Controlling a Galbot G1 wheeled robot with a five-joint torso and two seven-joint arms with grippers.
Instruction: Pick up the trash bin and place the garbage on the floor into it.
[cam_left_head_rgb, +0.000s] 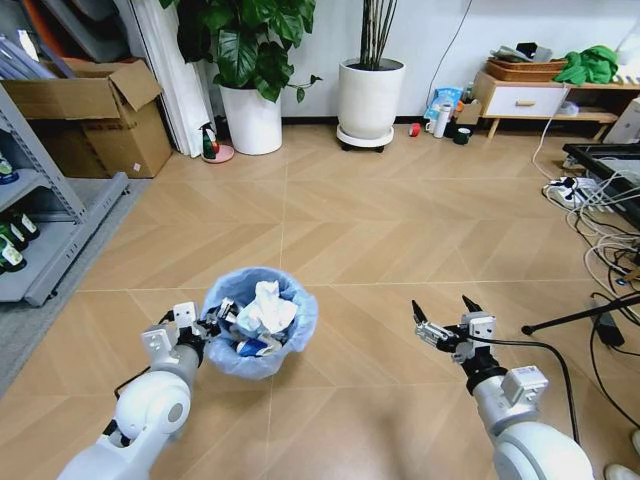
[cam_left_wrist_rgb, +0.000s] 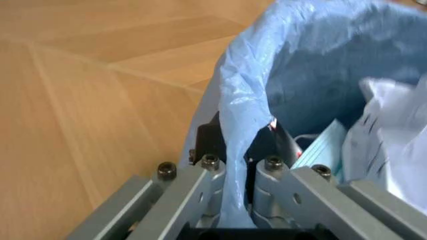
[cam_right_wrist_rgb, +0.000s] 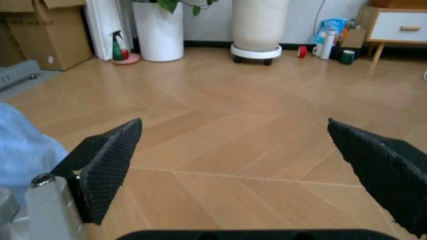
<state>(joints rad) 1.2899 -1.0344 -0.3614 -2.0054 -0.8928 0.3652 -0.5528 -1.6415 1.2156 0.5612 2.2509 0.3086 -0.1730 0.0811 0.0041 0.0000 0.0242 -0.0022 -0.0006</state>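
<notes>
Your left gripper sits at about 7 o'clock in the head view, its fingers clamped on the near-left rim of the trash bin. In the left wrist view the same left gripper pinches the fold of the light-blue bag and the dark rim between its closed jaws. The bin sits over the floor just left of centre, at roughly 6 to 7 o'clock; you cannot tell from these views whether it rests on the boards or is lifted. Inside it you have garbage: a crumpled white paper wad on top, with blue-white pieces below it; the left wrist view shows white paper and a pale blue item against the liner. Your right gripper hovers at about 5 o'clock, well apart from the bin, fingers spread and holding nothing. In the right wrist view its two black textured pads stand wide apart over bare floor, with the blue bag's edge at the frame's side. Two white plant pots stand by the far wall at 12 o'clock.
</notes>
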